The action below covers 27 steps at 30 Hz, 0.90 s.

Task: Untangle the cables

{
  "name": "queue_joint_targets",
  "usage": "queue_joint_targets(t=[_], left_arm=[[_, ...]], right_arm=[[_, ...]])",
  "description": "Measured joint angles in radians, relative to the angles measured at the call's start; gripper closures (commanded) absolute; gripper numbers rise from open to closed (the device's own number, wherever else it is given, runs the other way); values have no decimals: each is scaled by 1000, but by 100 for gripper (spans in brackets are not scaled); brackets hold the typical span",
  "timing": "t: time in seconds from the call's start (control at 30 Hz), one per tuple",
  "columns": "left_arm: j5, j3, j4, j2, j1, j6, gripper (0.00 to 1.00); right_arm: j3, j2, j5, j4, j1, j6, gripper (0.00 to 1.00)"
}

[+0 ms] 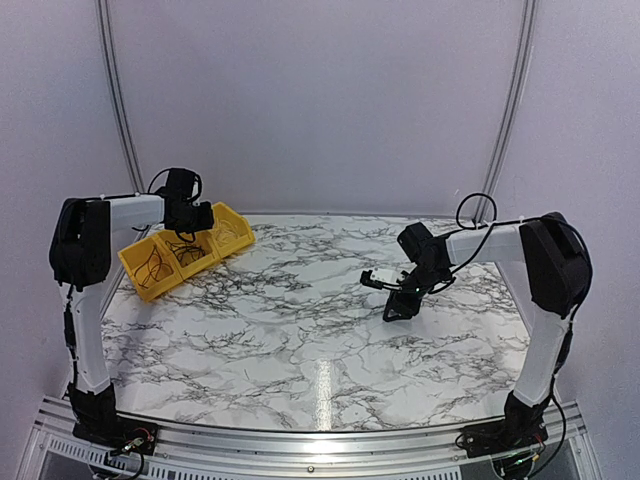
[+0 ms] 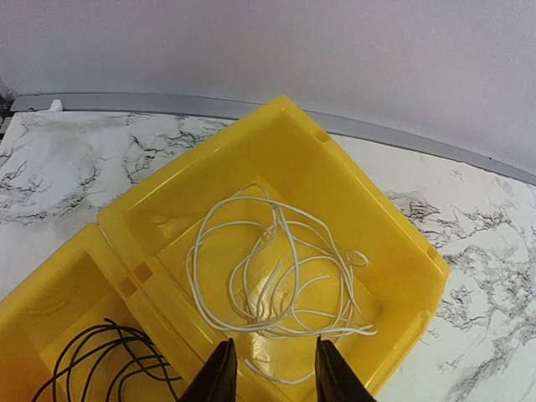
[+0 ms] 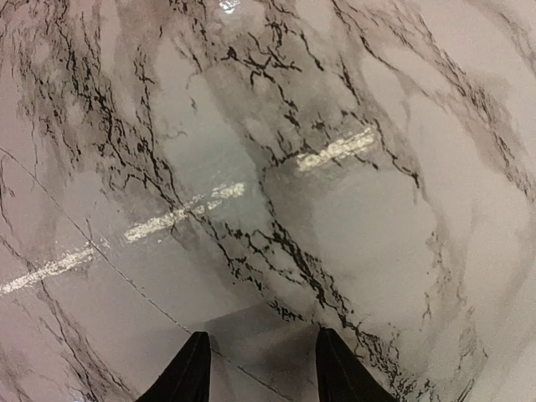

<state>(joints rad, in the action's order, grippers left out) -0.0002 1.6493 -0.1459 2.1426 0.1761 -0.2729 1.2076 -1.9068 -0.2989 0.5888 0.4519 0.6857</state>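
The cables lie in a yellow three-compartment bin (image 1: pixel 232 236) at the table's back left. In the left wrist view the end compartment of the bin (image 2: pixel 352 193) holds a loose tangle of thin white cable (image 2: pixel 266 311). The compartment beside it holds thin black cable loops (image 2: pixel 100 360). From above, thin dark wires (image 1: pixel 152 265) show in the bin. My left gripper (image 1: pixel 190 232) hovers over the bin, open and empty (image 2: pixel 272 370), just above the white loops. My right gripper (image 1: pixel 393 314) is open and empty (image 3: pixel 261 367) over bare marble at centre right.
The marble table (image 1: pixel 300 330) runs out to a metal rail at the near edge. White walls and a straight metal frame close the back. The bin stands at an angle near the back-left corner, next to the left arm's elbow.
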Motion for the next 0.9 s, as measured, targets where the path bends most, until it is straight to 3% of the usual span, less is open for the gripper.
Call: queue_joint_targets(t=[0.4,0.5,0.53,0.57,0.6,0.7,0.77,0.83,0.9], left_arm=[[-62,-9,-24,-91,0,29,54],[-61,-34,-27,-175,4,23,41],[-59,-48,-26,-209,8,16,33],[-55,-65,-23,-246,13,8,11],[-50,-87,-19,-282,21,3,2],[-28,-156,-14,-373,65,3,1],[-23,-210,-13,-423,116,11,1],[-29,-264,-14,-468,172,30,1],[-38,-306,-19,-512,224,53,1]], right_arm=[[-1,6,13,2,4,-1,57],[-8,30,14,7,-1,-6,56],[-10,46,13,7,-7,-12,56],[-10,67,11,5,-13,-21,56],[-12,96,8,-2,-22,-32,56],[-23,213,7,-42,-74,-87,54],[-29,320,14,-86,-125,-132,37],[-30,419,26,-137,-169,-179,6],[-31,509,42,-197,-211,-228,2]])
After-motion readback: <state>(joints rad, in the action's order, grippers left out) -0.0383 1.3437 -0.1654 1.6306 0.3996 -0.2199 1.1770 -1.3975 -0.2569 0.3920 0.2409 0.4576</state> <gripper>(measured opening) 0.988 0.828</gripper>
